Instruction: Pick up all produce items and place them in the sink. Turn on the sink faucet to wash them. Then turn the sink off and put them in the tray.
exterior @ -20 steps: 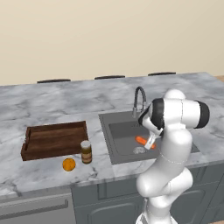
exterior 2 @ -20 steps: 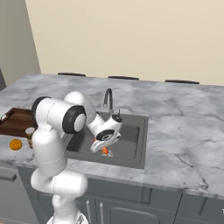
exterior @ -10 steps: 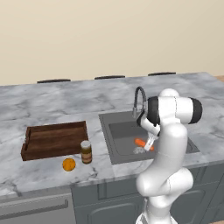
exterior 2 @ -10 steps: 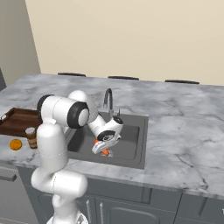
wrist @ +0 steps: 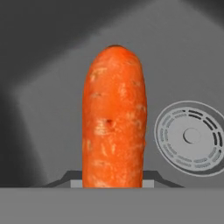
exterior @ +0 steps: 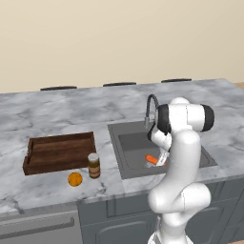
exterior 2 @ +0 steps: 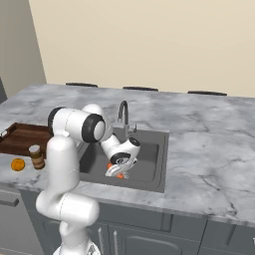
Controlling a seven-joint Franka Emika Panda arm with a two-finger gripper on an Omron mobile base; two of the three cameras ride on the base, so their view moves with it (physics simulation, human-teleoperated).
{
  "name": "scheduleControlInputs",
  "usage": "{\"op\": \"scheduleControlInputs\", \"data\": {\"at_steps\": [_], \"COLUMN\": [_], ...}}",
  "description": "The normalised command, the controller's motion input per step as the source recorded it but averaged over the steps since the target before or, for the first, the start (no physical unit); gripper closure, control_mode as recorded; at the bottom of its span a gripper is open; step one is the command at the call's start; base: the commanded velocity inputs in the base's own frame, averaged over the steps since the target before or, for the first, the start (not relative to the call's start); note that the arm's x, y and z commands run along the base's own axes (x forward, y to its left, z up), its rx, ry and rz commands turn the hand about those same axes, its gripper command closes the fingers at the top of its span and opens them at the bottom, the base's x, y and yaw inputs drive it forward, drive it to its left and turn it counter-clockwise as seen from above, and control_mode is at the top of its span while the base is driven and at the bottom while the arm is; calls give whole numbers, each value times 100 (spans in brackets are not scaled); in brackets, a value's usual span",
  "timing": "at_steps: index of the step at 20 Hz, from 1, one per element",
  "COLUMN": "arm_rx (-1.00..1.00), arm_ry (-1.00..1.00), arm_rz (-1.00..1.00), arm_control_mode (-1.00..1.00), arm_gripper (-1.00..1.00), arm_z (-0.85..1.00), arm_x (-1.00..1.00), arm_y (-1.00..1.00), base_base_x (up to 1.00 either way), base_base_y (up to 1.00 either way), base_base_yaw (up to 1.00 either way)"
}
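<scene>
The orange-red carrot (wrist: 114,122) sits lengthwise between the fingertips of my gripper (wrist: 113,180), which is shut on it low inside the dark grey sink (exterior: 129,143), just beside the round silver drain (wrist: 190,135). From the sides, the carrot (exterior: 151,158) (exterior 2: 117,174) hangs at the gripper (exterior: 160,161) (exterior 2: 115,171) close above the basin floor (exterior 2: 149,160). The round orange fruit (exterior: 75,179) (exterior 2: 18,164) lies on the counter in front of the wooden tray (exterior: 59,150) (exterior 2: 20,137). The gooseneck faucet (exterior: 151,107) (exterior 2: 123,112) stands behind the basin; no water is running.
A brown jar with a pale lid (exterior: 94,165) (exterior 2: 35,156) stands on the marble between the orange and the sink's left rim. My arm's elbow leans over the basin's front edge. Broad marble counter stretches right of the sink.
The arm's upper links have swung a little towards the sink's middle, and the gripper with the carrot has sunk slightly lower in the basin.
</scene>
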Motion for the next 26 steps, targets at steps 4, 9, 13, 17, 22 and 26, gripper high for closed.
{"op": "scheduleControlInputs", "data": {"at_steps": [4, 9, 13, 17, 22, 26], "arm_rx": [0, 0, 1, 3, 1, 0], "arm_ry": [0, 0, -2, -7, -13, -8], "arm_rz": [2, 0, 0, 0, 0, 0], "arm_control_mode": [-100, -100, -100, -100, -100, -100], "arm_gripper": [100, -100, -100, -100, -100, -100], "arm_z": [-22, -9, 0, 11, 48, 56], "arm_x": [6, 2, 0, -11, -25, -20], "arm_y": [3, 4, 0, 0, 0, 0], "base_base_x": [0, 0, 0, 0, 0, 0], "base_base_y": [0, 0, 0, 0, 0, 0], "base_base_yaw": [0, 0, 0, 0, 0, 0]}}
